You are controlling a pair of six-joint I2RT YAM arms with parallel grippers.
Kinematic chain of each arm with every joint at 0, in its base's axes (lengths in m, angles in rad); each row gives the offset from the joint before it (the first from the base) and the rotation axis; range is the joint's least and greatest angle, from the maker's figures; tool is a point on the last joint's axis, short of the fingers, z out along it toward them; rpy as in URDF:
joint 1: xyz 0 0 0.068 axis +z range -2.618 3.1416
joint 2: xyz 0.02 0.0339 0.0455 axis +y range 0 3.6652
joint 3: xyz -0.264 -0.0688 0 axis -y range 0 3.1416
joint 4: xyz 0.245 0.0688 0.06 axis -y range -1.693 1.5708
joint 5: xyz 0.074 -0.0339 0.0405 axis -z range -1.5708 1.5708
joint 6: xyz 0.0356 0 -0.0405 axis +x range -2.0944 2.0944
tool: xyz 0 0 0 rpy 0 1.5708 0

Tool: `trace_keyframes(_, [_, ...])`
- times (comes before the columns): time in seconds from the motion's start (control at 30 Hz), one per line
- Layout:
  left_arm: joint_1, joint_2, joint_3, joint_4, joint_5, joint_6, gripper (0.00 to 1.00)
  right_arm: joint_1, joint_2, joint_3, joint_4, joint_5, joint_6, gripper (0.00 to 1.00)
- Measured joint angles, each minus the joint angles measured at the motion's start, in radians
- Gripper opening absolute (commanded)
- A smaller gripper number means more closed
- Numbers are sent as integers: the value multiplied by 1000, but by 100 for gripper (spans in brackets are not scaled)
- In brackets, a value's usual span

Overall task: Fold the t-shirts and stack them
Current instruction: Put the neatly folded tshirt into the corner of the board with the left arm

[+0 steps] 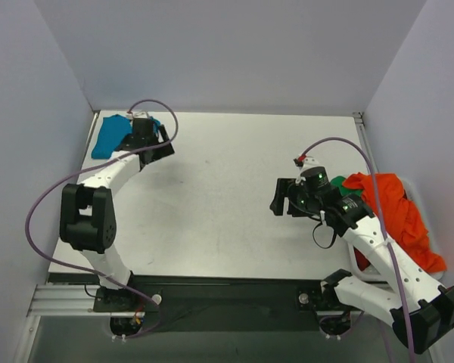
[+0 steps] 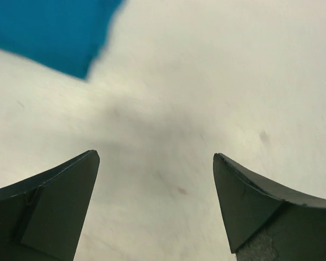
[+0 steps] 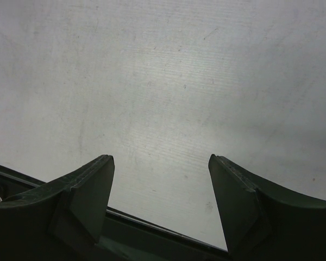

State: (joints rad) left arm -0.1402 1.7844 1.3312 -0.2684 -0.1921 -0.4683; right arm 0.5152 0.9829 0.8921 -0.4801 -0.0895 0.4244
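Where teal shirt (image 1: pixel 108 136) lies: far-left corner of table (image 1: pixel 227 181), folded flat, partly under left arm.
Left gripper (image 1: pixel 165 147): jaws spread, nothing between them, just right of teal shirt, over tabletop.
Right gripper (image 1: pixel 282 206): jaws spread, holding nothing, over tabletop right of centre.
Green shirt (image 1: pixel 337 184): sliver showing behind right arm, touching orange shirt.
Orange shirt (image 1: pixel 397 208): heaped at table's right edge.
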Motion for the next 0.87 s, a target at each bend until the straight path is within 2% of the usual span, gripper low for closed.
trace_keyframes(0.2, [-351,-300,-351,33,63,-64,97,-4,-5,-2,1,21,20,73])
trace_keyframes(0.27, [-452,-397,-423,40,69,-69,97,-4,-6,-6,2,25,22,73])
trace_keyframes(0.37, [-542,-515,-493,30,71,-65,97,-4,-12,-20,4,39,24,73])
trace_keyframes(0.63, [-560,-656,-546,-55,134,-41,97,-4,-34,-59,10,95,31,72])
trace_keyframes(0.87, [-559,-681,-461,-163,211,15,97,-4,-87,-84,19,140,39,72])
